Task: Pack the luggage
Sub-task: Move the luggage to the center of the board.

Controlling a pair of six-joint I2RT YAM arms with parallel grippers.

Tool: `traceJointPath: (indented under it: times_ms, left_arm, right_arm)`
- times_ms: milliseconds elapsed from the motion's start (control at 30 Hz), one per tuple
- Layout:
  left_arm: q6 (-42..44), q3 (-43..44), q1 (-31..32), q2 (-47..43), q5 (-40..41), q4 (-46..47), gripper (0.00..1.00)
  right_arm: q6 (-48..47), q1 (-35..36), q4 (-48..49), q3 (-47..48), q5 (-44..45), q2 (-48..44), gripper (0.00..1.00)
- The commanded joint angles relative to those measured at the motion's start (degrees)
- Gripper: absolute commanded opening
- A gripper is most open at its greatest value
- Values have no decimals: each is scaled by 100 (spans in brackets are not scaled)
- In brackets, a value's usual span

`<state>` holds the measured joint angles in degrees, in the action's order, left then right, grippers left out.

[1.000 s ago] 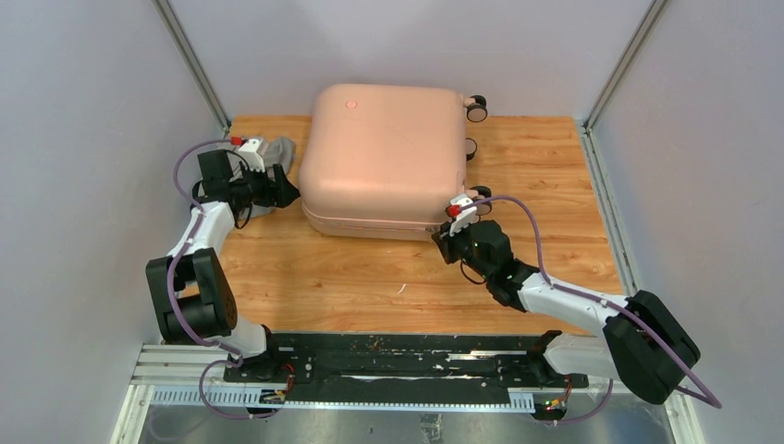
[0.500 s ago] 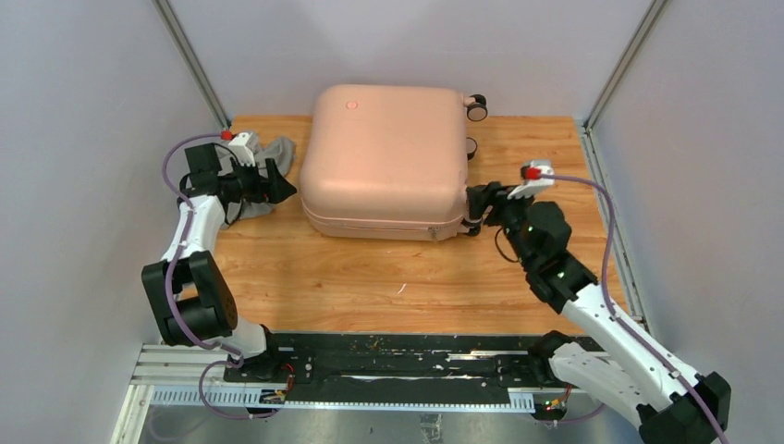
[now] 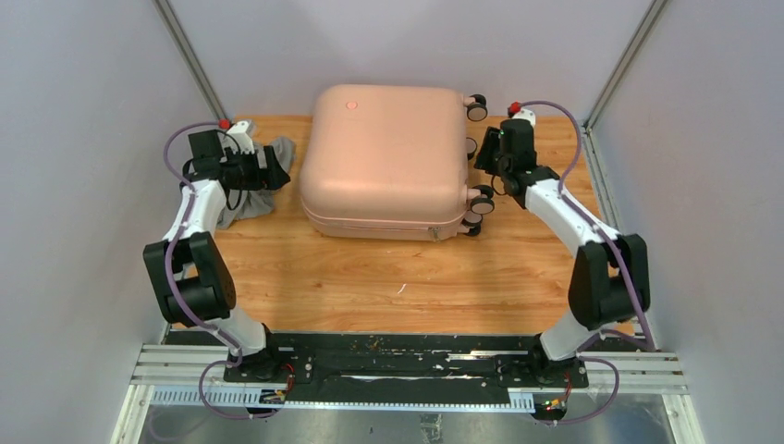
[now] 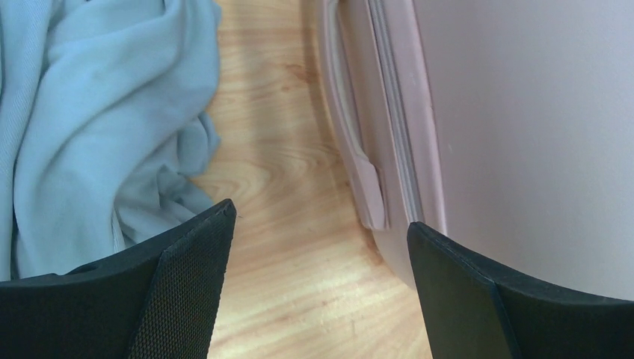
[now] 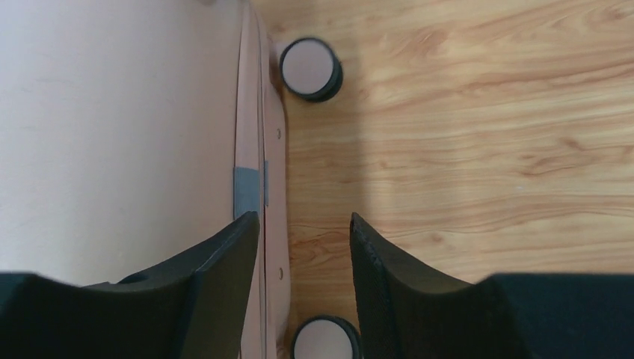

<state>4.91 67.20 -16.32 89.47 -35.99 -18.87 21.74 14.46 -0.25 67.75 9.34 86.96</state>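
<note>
The luggage (image 3: 384, 157) is a pale pink hard-shell suitcase lying shut and flat at the back of the wooden table. My left gripper (image 3: 282, 172) hovers by its left side, open wide over bare wood (image 4: 320, 221), with the suitcase's side handle (image 4: 360, 157) ahead between the fingers. A crumpled grey-blue cloth (image 4: 90, 112) lies just left of it. My right gripper (image 3: 483, 148) is at the suitcase's right side between two wheels (image 5: 310, 69). It stands open (image 5: 303, 221), one finger over the shell (image 5: 112, 127), the other over the table, nothing held.
The cloth (image 3: 251, 199) spreads under the left arm near the table's left edge. Small black wheels (image 3: 477, 109) stick out at the suitcase's right side. Grey walls close in on both sides and behind. Bare wood (image 3: 388, 277) stretches in front of the suitcase.
My right arm swung from the suitcase's front right corner round to its right side by the wheels, and its jaws went from shut to open. The left gripper drew back slightly and widened.
</note>
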Motion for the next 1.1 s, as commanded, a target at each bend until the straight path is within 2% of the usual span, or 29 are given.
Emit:
traceJointPath:
  times_ms: [0,100,333,500,700,900,1067]
  left_arm:
    - [-89,505,350,620,662,94,89]
    - [-192,830,583,1095,705,52,89]
    - [-314,1461,1036,1677,620,-91,88]
    - [-204,1267,1504,1536,437,-134,88]
    - [-78,992,1942,1242,356,-152,88]
    - [-111,1212,2121,1274,367,-283,88]
    - [-67,827,2141,941,302,-267,87]
  right_arm:
    - [121,-48,-357,588,-679,655,49]
    - [219,2,-327,468,-1133,643,43]
    - [335,213,126,-546,-1426,-72,39]
    - [375,316,128,-982,-1585,-490,38]
    - [511,514,144,-1544,-1856,-1036,31]
    - [544,1132,46,-2182,-1512,-1669,30]
    - [505,1107,-142,-2341,-1108,-1798,31]
